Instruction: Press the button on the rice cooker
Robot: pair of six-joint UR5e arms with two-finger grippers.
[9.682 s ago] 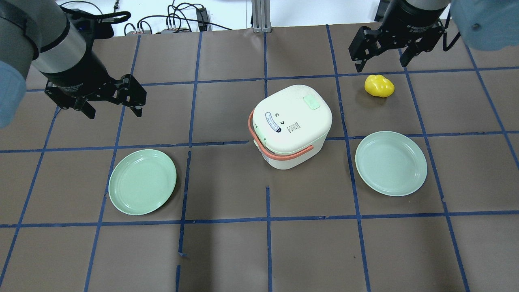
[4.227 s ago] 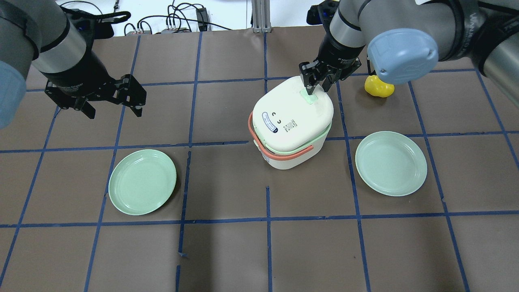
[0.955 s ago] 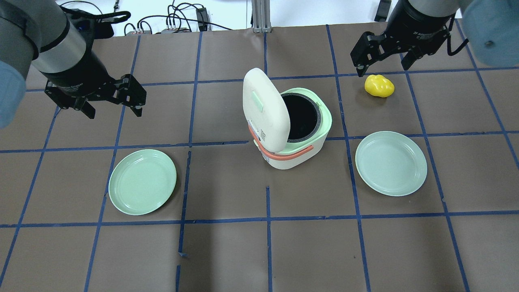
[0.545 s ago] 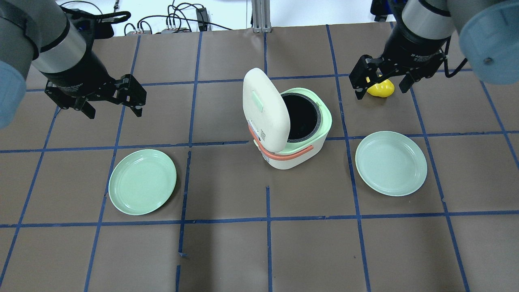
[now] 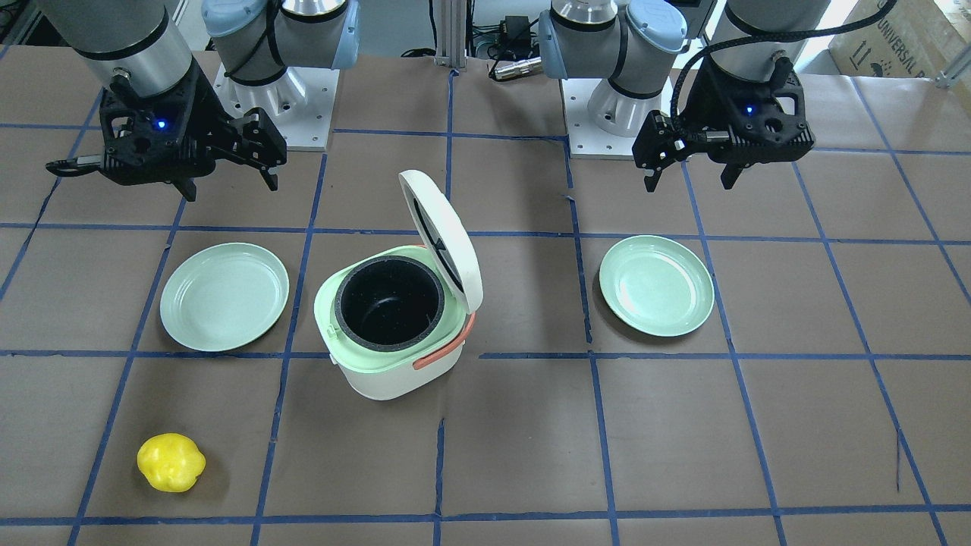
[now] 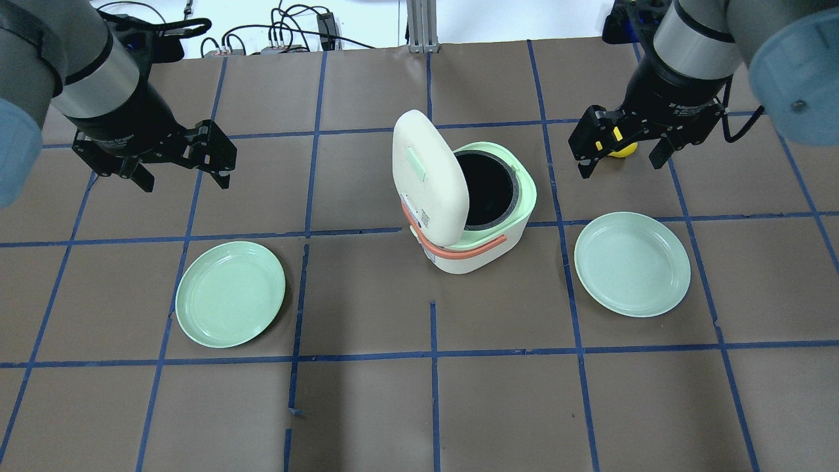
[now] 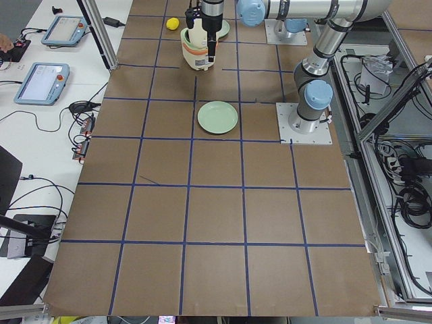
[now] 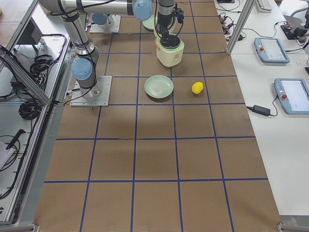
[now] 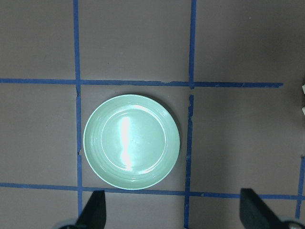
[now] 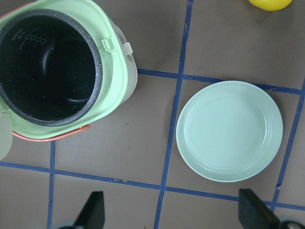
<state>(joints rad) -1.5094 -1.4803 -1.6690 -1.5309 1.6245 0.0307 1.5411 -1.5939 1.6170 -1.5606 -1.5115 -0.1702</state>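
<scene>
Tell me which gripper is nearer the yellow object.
Right. The right gripper hangs on the yellow object's side of the rice cooker; the left gripper is on the opposite side.

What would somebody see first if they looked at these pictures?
The rice cooker in the middle catches the eye first: its white lid stands open, so the black pot inside shows. Green plates lie on either side of it, the left plate and the right plate. A bright yellow lump lies farther out, beyond the right plate.
</scene>
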